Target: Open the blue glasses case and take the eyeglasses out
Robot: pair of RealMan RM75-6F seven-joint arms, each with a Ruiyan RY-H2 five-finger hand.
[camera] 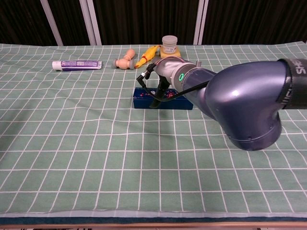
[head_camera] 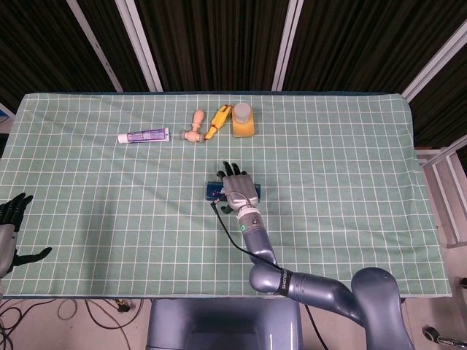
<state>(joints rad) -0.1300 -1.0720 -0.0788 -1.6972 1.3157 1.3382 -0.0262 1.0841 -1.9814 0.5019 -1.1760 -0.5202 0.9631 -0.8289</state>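
The blue glasses case [head_camera: 255, 192] lies with its lid down in the middle of the green checked cloth. My right hand [head_camera: 238, 188] is directly over it and covers its middle, fingers apart and pointing to the far side. Both ends of the case show beside the hand. In the chest view the case [camera: 144, 99] sits just below my right hand [camera: 168, 69], and its right end is visible. I cannot tell whether the fingers touch the lid. My left hand [head_camera: 13, 219] hangs off the table's near-left corner, fingers spread and holding nothing. The eyeglasses are not visible.
Along the far side lie a toothpaste tube [head_camera: 144, 135], a wooden peg figure [head_camera: 195, 126], a yellow toy [head_camera: 217, 121] and a yellow jar with a grey lid [head_camera: 243, 120]. A black cable [camera: 154, 98] loops from the right wrist down in front of the case.
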